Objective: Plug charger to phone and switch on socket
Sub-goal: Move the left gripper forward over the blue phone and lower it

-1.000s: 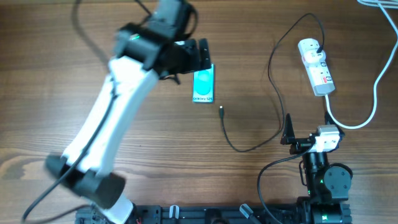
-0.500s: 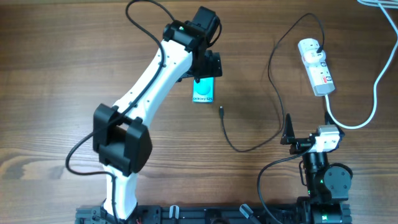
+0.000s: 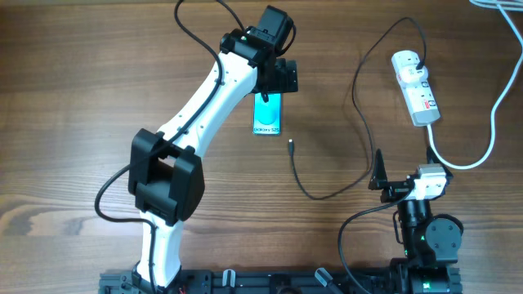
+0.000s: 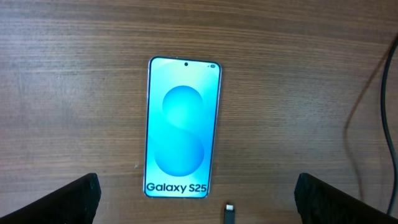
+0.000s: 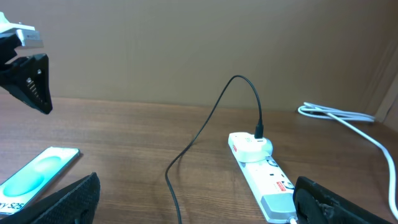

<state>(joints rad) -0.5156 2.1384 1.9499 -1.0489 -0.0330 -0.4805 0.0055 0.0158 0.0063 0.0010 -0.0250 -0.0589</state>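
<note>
The phone [image 3: 267,116] lies flat on the wooden table, its cyan screen up, also seen in the left wrist view [image 4: 183,127] and as a sliver in the right wrist view [image 5: 34,171]. My left gripper [image 3: 276,80] hovers open over the phone's far end, its jaws wide apart [image 4: 199,202] and empty. The charger [image 3: 359,106] runs as a thin black cable from the socket [image 3: 416,87] in a long loop. Its plug tip [image 4: 229,213] lies loose just below the phone's bottom edge. My right gripper [image 3: 380,173] rests open near the front right [image 5: 199,205], with the socket [image 5: 267,171] ahead of it.
A thick white cord [image 3: 490,122] curves from the socket's near end toward the table's right edge and far corner. The black cable's loop [image 5: 205,130] crosses the wood between the phone and the socket. The right arm's base [image 3: 425,237] sits at the front edge.
The left arm has come down over the phone's far end and is still moving. The right arm, phone, cable and socket have not moved.
</note>
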